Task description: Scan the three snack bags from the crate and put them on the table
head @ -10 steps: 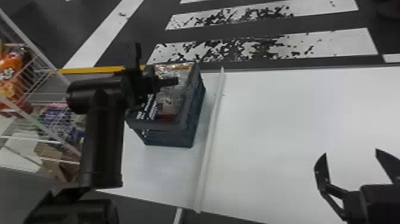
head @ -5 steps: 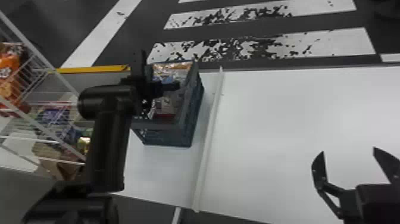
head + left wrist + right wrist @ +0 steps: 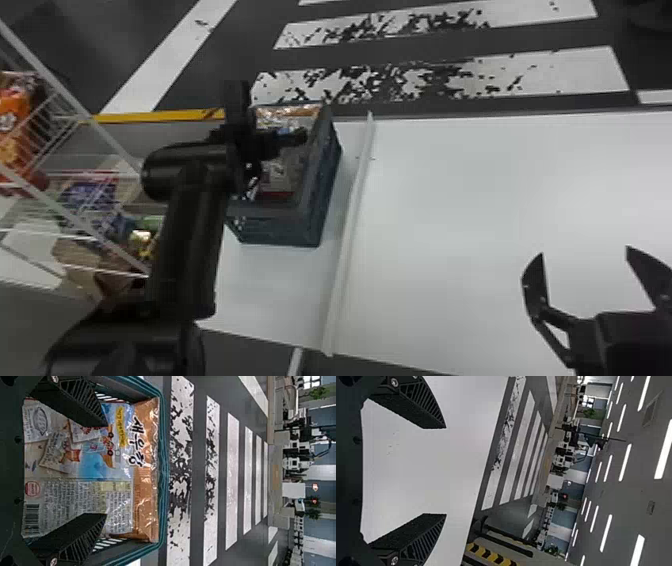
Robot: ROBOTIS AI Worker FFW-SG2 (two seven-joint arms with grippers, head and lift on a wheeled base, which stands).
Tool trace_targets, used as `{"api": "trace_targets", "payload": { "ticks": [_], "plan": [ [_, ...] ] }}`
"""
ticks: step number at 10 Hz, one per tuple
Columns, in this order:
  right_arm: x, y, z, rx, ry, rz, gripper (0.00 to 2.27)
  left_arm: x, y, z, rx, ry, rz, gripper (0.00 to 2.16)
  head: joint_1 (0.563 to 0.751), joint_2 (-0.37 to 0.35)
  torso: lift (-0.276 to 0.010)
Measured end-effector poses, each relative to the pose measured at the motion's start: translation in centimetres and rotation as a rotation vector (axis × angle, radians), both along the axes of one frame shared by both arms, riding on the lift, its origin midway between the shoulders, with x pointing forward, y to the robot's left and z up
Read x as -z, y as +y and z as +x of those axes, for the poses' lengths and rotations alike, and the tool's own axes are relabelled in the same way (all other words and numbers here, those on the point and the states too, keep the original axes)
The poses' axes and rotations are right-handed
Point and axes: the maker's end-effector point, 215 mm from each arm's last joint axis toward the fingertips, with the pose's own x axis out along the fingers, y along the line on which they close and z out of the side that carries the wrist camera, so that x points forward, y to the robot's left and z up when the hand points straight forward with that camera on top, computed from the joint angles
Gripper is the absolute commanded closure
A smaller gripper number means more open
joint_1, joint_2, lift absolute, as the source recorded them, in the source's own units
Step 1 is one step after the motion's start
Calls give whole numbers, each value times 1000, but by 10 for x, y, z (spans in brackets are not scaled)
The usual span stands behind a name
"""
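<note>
left claw [image 3: 106,470]: fingers apart, above the crate [image 3: 280,230]. snack bag [image 3: 138,502] lies beneath the claw. advised: descend squarely, clear the rim, pinch gently mid-bag.

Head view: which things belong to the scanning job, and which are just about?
Job:
- snack bag in the crate
- table
- left hand, right hand

Just about:
- wire rack
- orange packet, purple packet

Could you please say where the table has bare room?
On the table, between the white strip and the right gripper; also a smaller patch between crate and near edge. It is crowded inside the crate, beneath the left gripper.
</note>
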Motion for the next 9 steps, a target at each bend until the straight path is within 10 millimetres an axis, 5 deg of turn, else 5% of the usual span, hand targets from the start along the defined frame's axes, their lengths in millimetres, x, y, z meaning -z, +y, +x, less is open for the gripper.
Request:
{"api": "trace_targets", "payload": {
  "ticks": [3,4,5,6,9],
  "plan": [
    [-4,-1,-2,5,-13,-2,90,12,4,7,-6,-31,20,70,695,288,-94],
    [-5,-1,-3,6,-17,-6,90,22,6,4,-5,-12,16,488,695,293,-94],
    [-8,0,-4,10,-28,-14,90,33,9,-2,-8,10,13,1649,695,299,-94],
    [-11,0,-5,13,-41,-18,90,45,13,-8,-20,29,11,2132,695,302,-94],
    [-20,-3,-8,33,-87,-12,90,59,12,-18,21,42,-33,2132,695,304,-94]
  ]
}}
